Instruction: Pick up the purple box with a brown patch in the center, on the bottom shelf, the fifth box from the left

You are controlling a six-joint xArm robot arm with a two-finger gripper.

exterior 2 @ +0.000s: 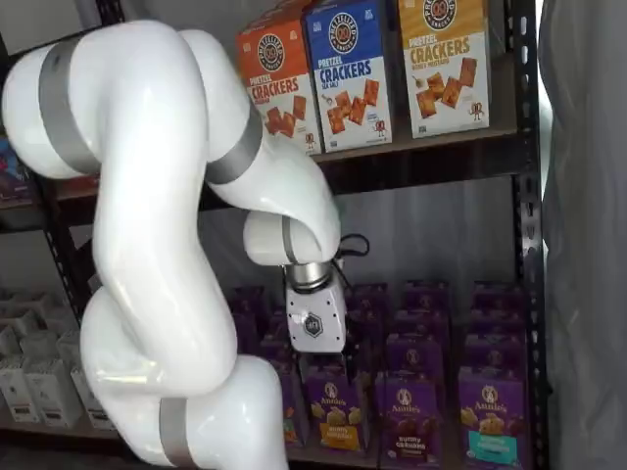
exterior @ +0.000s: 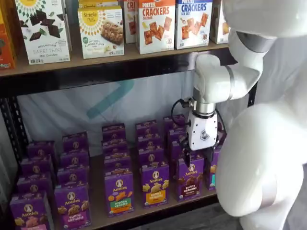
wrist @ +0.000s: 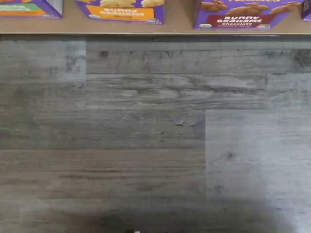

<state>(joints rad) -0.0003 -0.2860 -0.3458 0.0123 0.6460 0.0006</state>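
Note:
The purple box (exterior: 190,179) stands upright in the front row of the bottom shelf (exterior: 97,194), with a white round logo, a brown patch and a dark band. It also shows in a shelf view as the purple box (exterior 2: 409,418). The wrist view catches only the lower end of the purple box (wrist: 239,18), with a dark red band, on the tan bottom shelf (wrist: 180,23). My gripper (exterior: 197,157) hangs in front of that box, its two black fingers apart and nothing between them. Its white body (exterior 2: 313,318) shows too.
A purple carton with a yellow-orange band (exterior: 154,184) stands left of the target, and a teal-banded one (exterior 2: 490,419) to its right. More purple cartons fill the rows behind. Cracker boxes (exterior: 156,25) line the upper shelf. Grey plank floor (wrist: 146,136) lies below the shelf edge.

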